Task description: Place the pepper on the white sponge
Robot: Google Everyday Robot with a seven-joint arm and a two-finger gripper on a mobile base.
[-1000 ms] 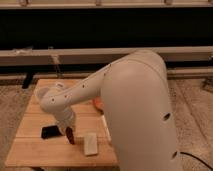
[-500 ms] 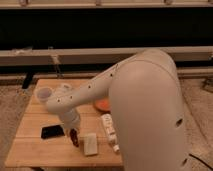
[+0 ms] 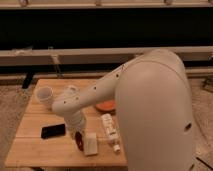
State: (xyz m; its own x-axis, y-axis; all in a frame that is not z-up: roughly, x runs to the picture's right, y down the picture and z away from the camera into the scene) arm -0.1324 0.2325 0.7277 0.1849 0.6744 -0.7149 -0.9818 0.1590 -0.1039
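View: the camera view.
Hand [image 3: 77,135]: low over the table [image 3: 35,150], at 9 o'clock of the white sponge [image 3: 91,144]; I could not tell its grip.
Pepper [image 3: 80,142]: at the hand's tip, just beside the white sponge, not on it.
Risk: released there, I judged, the pepper would land on the table; a push toward 3 o'clock might shove the white sponge against the white bottle [image 3: 109,131].

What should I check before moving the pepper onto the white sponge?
1. Sight of gripper, low over the table front, left of the white sponge: ok.
2. The pepper at gripper's tip: ok.
3. Firm hold on pepper: cannot tell.
4. Bare top on white sponge: ok.
5. Is pepper above sponge: not ok, beside its left edge.
6. Lying bottle right of sponge, off the path: ok.
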